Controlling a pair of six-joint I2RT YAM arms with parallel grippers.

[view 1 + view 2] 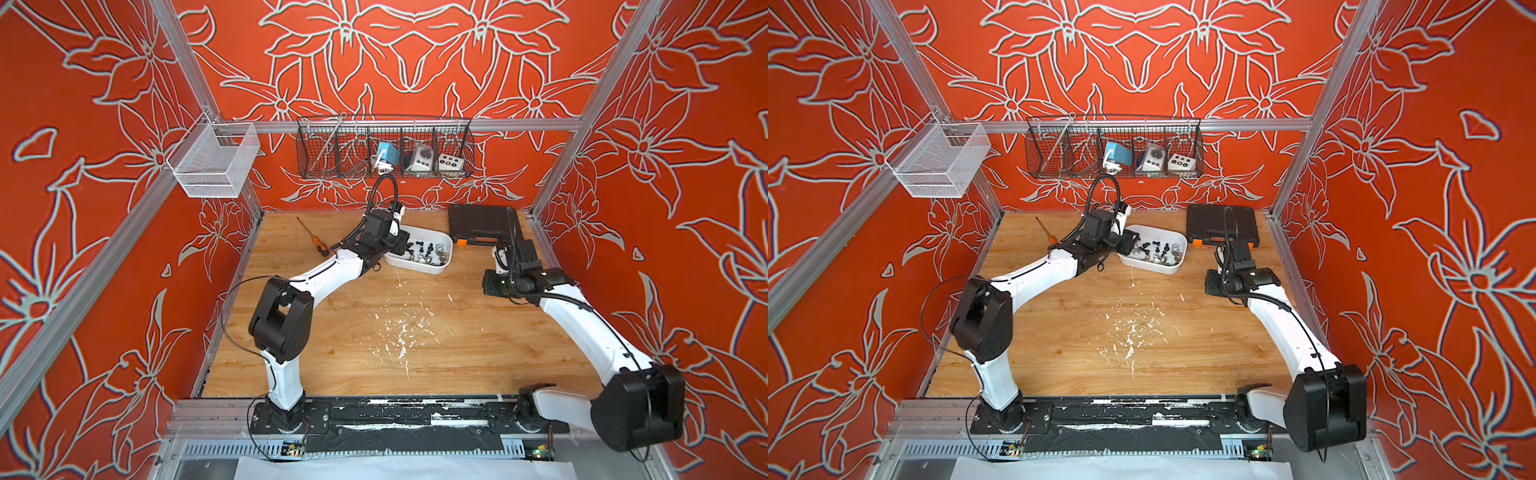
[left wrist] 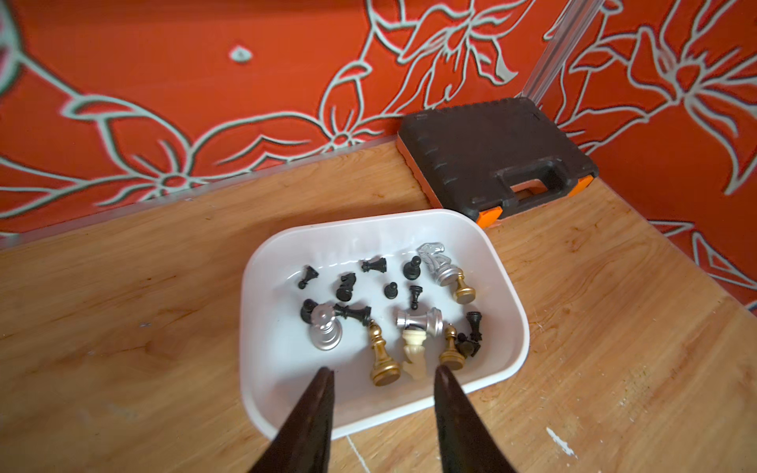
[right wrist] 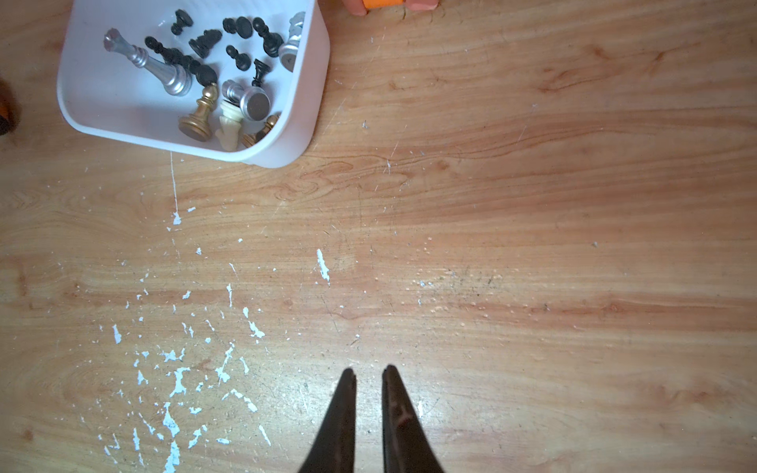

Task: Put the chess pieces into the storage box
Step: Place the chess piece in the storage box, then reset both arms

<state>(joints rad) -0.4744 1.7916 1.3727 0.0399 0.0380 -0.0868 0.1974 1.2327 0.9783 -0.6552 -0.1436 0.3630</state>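
Boxed chess pieces (image 3: 205, 73); fingers (image 3: 340, 417) partly open.

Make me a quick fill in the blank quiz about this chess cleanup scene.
The chess pieces lie inside the storage box; exactly one is ____ coloured.
The left gripper hangs above the box with jaws ____.
The right gripper holds ____.
The black toolcase has ____ latches.
Missing: cream; open; nothing; orange.

Open tabletop (image 1: 332, 332) fronts the storage box (image 1: 415, 266); toolcase (image 1: 478, 222) flanks it.
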